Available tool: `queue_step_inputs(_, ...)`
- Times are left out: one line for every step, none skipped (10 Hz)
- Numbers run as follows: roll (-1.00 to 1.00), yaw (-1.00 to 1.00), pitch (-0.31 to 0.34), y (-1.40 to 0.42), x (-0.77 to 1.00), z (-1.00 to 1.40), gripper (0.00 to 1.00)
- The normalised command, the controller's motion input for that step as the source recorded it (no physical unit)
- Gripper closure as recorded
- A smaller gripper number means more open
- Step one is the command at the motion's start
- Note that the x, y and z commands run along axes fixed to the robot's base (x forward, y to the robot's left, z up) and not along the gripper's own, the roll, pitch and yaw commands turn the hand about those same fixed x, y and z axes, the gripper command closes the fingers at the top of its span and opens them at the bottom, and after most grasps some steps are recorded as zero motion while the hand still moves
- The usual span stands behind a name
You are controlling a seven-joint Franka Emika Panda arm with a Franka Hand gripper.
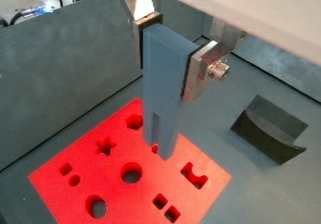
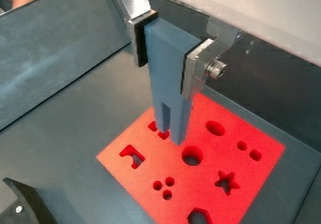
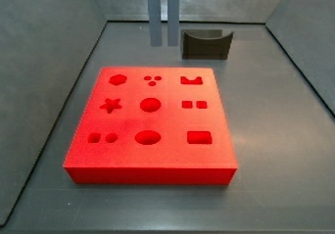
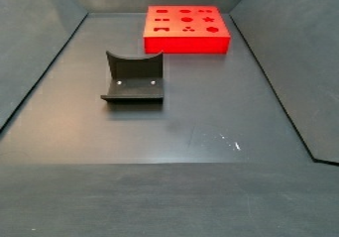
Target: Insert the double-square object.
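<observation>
My gripper is shut on the double-square object, a tall grey-blue bar, and holds it upright with the two prongs pointing down. In both wrist views the silver fingers clamp its upper end, also shown here. The prong tips hang above the red board, near one edge of it, not in any hole. In a side view the bar hangs beyond the board's far edge; the gripper itself is cut off there. The red board shows several shaped holes.
The dark fixture with a curved notch stands on the grey floor beside the board, also seen in other views. Grey walls enclose the floor on all sides.
</observation>
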Motion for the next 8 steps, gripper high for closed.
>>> queue_step_inputs(0.00, 0.00, 0.000, -0.12, 0.64, -0.46, 1.00)
queue_step_inputs(0.07, 0.00, 0.000, -0.22, 0.75, -0.49, 1.00)
queue_step_inputs(0.22, 0.00, 0.011, -0.19, 0.71, -0.43, 1.00)
queue_step_inputs(0.31, 0.00, 0.076, -0.18, 0.81, -0.45, 1.00)
queue_step_inputs(0.33, 0.00, 0.036, -0.22, 0.65, -0.45, 1.00)
queue_step_inputs(0.29, 0.00, 0.011, -0.22, 0.63, -0.51, 1.00)
queue_step_inputs(0.23, 0.00, 0.000, -0.21, 0.57, -0.57, 1.00)
queue_step_inputs(0.12, 0.00, -0.010, -0.12, 0.45, -0.57, 1.00)
